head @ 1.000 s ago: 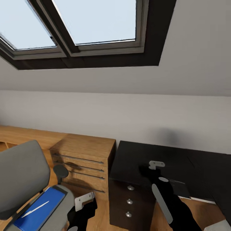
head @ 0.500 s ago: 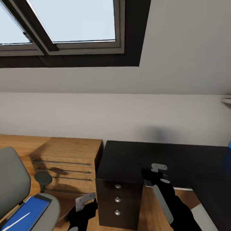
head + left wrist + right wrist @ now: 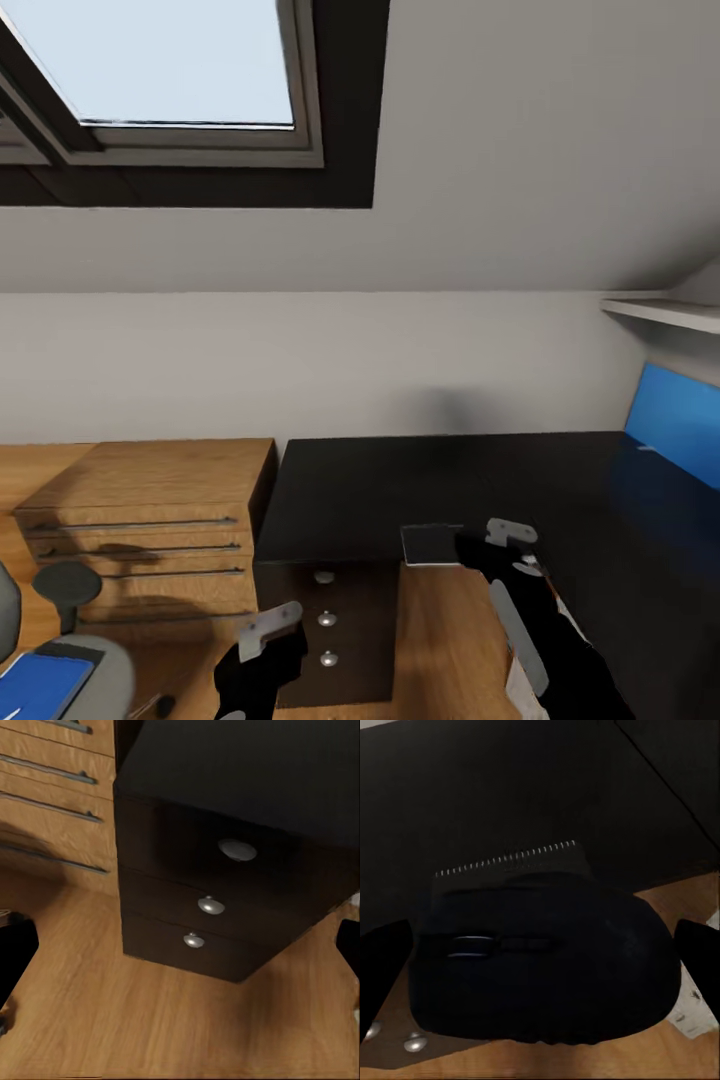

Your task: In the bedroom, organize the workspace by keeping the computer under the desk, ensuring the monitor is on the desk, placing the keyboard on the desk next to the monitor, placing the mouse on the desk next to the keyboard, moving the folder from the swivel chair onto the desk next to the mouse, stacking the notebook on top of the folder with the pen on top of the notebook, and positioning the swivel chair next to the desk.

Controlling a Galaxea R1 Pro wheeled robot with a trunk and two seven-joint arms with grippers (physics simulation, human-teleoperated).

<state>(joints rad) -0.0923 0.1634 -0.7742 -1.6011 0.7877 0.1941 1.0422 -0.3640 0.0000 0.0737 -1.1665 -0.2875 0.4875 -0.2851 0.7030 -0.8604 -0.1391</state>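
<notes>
My right gripper is shut on the dark mouse, held just above the front edge of the glossy black desk. The mouse bulks large between the fingers in the right wrist view. Just beyond it, a small grey notebook lies flat on the desk edge, its spiral side away from the gripper. My left gripper hangs open over the wooden floor, facing the desk's drawers with round silver knobs. At the lower left corner are the swivel chair's grey seat and black armrest, with a corner of the blue folder on the seat.
A plain wooden dresser stands against the desk's left side. A blue wall panel and a white shelf sit at the right behind the desk. A skylight is overhead. Wooden floor lies before the drawers.
The camera has swung right: dresser, chair and folder slid toward the left edge, and the blue panel and shelf came into view. The right gripper still holds the mouse near the desk edge.
</notes>
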